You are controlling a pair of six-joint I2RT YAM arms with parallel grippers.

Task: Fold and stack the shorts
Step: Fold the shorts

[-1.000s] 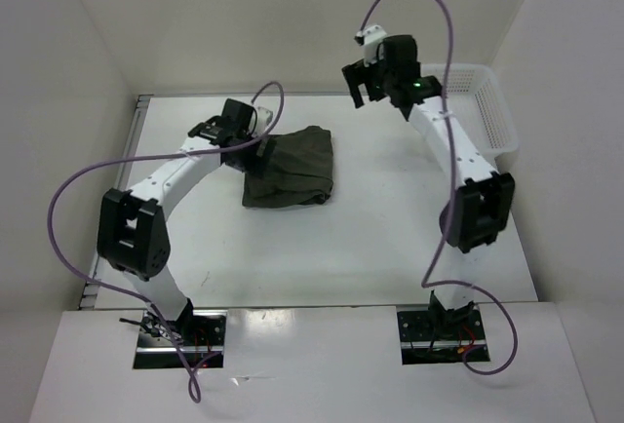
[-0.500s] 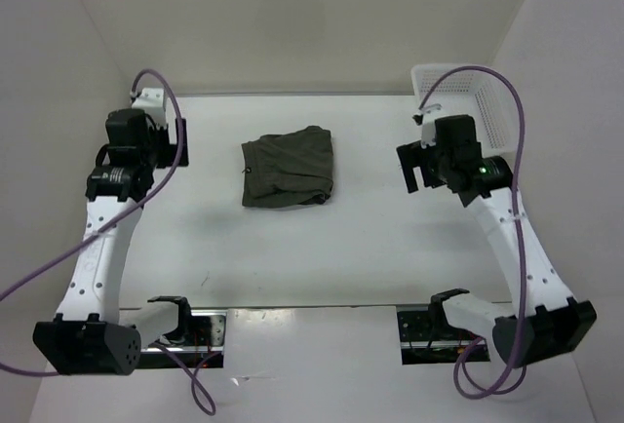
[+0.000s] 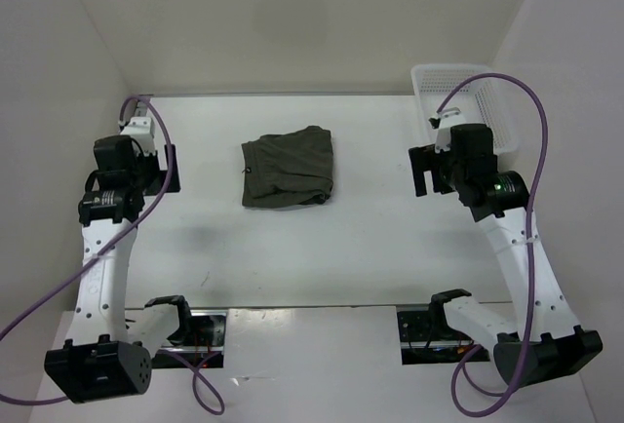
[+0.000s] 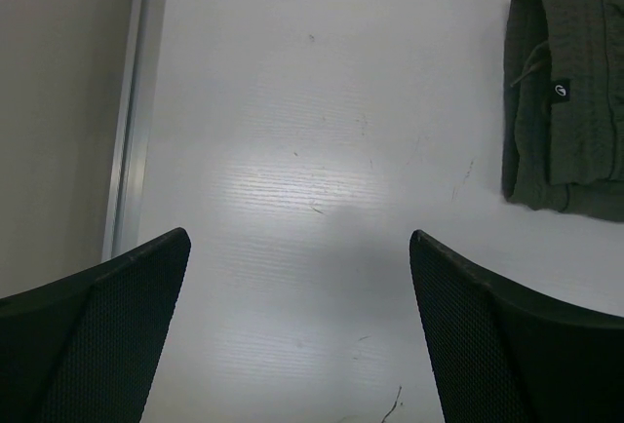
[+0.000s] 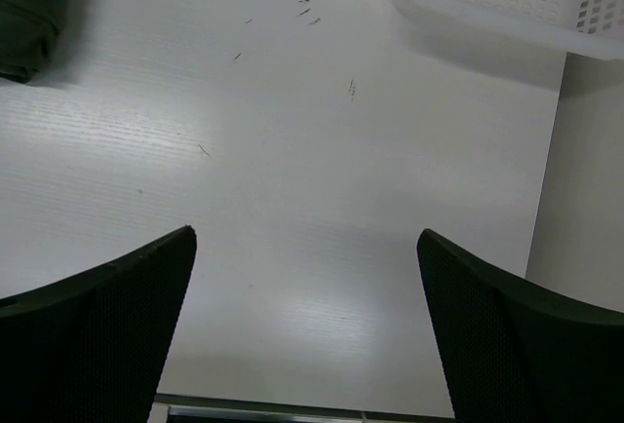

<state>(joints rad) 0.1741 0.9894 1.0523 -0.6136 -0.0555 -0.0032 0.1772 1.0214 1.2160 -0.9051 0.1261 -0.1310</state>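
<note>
The dark olive-green shorts (image 3: 289, 168) lie folded into a compact rectangle on the white table, at the back middle. Their edge shows at the upper right of the left wrist view (image 4: 567, 92) and at the upper left corner of the right wrist view (image 5: 29, 14). My left gripper (image 3: 174, 168) is open and empty, raised over the table's left side, well left of the shorts. My right gripper (image 3: 421, 172) is open and empty, raised over the right side, well right of the shorts.
A white perforated basket (image 3: 495, 101) stands at the back right corner, and its rim shows in the right wrist view (image 5: 487, 4). The table's left edge rail (image 4: 132, 111) runs beside my left gripper. White walls enclose the table on three sides.
My left gripper has drawn back to the left. My right arm has pulled back from the rear to the right side. The shorts lie still.
</note>
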